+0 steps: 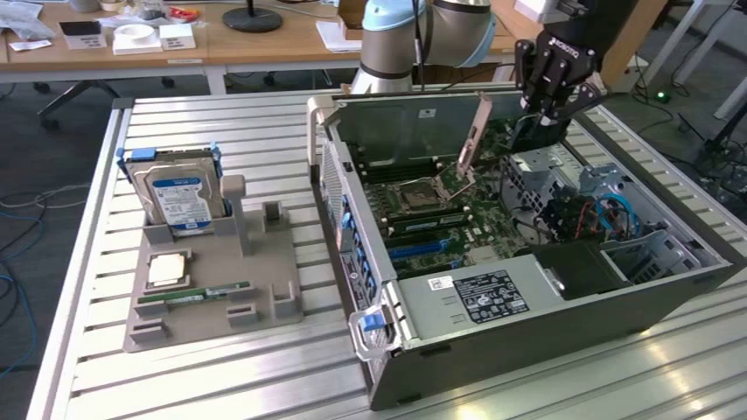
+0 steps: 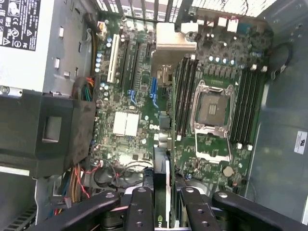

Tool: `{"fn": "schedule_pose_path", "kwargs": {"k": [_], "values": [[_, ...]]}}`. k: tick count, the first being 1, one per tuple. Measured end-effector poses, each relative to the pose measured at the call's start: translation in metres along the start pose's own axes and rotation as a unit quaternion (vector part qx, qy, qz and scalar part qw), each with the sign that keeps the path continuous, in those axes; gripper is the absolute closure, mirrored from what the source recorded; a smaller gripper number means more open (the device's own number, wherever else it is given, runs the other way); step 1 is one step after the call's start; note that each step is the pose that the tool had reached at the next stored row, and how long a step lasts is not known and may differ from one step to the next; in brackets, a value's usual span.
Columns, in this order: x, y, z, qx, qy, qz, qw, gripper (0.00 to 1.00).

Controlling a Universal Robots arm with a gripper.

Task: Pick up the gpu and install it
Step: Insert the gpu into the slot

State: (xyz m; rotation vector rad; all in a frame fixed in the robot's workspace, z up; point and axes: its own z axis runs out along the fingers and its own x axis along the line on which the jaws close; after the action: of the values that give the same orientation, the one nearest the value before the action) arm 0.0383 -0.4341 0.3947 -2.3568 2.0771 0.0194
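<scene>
The exterior view is bright and even, with the light coming from above. The slatted metal table (image 1: 688, 367) carries pale glare patches, and the inside of the computer case (image 1: 561, 324) is shadowed around the drive cage (image 1: 548, 188). In the wrist view the rear vents (image 2: 226, 6) are burned white, the power supply (image 2: 48, 43) looks washed out, and the gripper (image 2: 161, 207) is dark.

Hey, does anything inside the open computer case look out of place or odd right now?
The processor socket on the motherboard stands open and empty, with its metal cover plate flipped up. Nothing else looks spilled or broken. The gpu is held edge-on between the fingers above the board.
</scene>
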Motion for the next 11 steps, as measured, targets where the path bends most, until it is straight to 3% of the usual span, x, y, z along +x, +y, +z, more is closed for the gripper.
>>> {"fn": "schedule_pose_path", "kwargs": {"k": [4,11], "values": [[0.0,0.0003,0.0016,0.0004,-0.0002,0.033,0.9994,0.74],[-0.0003,0.0025,0.0018,0.0005,-0.0003,0.038,0.9993,0.74]]}}
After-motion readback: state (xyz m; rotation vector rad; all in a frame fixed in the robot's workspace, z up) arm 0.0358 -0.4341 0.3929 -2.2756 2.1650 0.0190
